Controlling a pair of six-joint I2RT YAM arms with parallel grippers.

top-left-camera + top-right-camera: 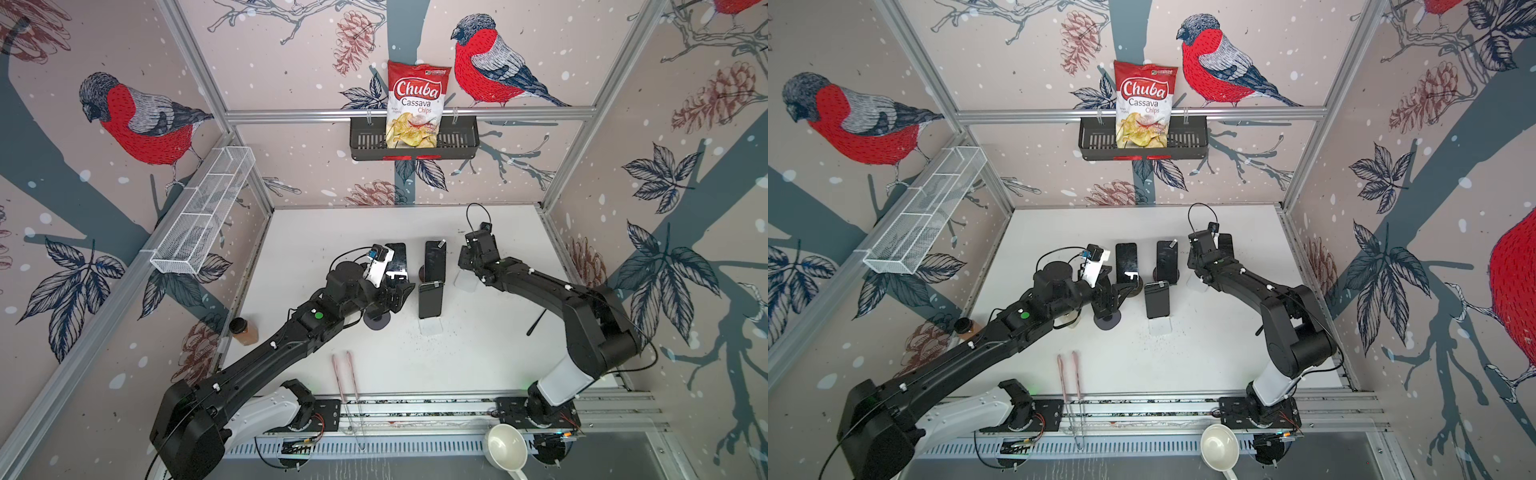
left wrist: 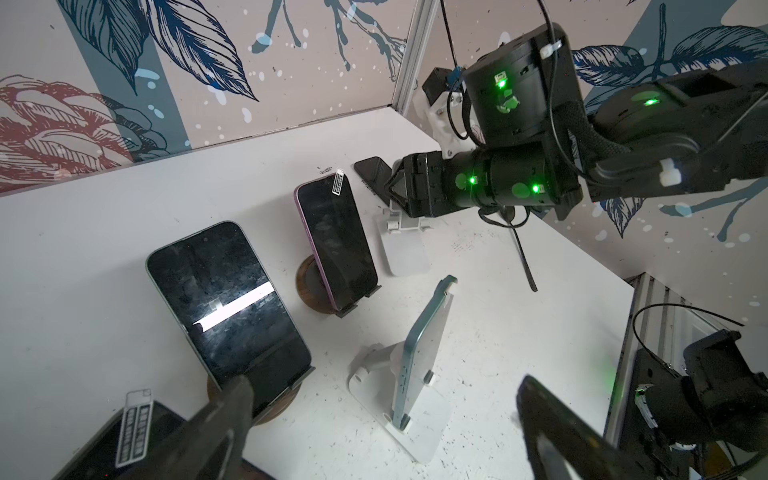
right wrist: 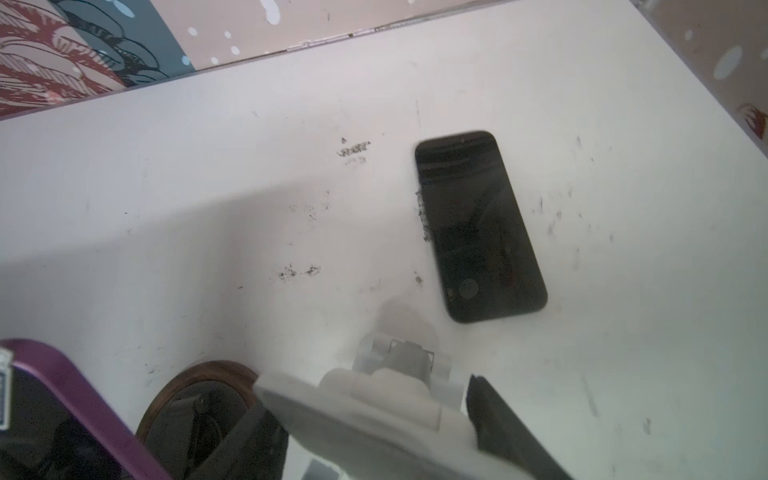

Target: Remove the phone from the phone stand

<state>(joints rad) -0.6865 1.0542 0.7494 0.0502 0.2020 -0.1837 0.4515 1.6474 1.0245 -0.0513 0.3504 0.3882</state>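
The right gripper (image 3: 365, 395) is clenched on the upright plate of a white stand (image 2: 405, 253), not on a phone. The flat phone (image 3: 478, 224) lies face up on the table (image 1: 478, 353) just beyond that stand, so this phone appears to be off its stand already.

The likeliest slip is that the arm lifts or pulls while clamped and carries the stand along. The stand could then swing into the flat phone or into the purple-edged phone (image 2: 336, 241), which stands close beside it on a round wooden base. Releasing too low could also tip the stand.

The left gripper (image 2: 380, 399) hangs wide open and grasps nothing. It is very near the teal-edged phone (image 2: 419, 353), which is propped on another white stand, and a sideways swing would topple it.

The upper right of the table, by the wall corner, is cramped. The lower middle of both top views offers open room for retreating.
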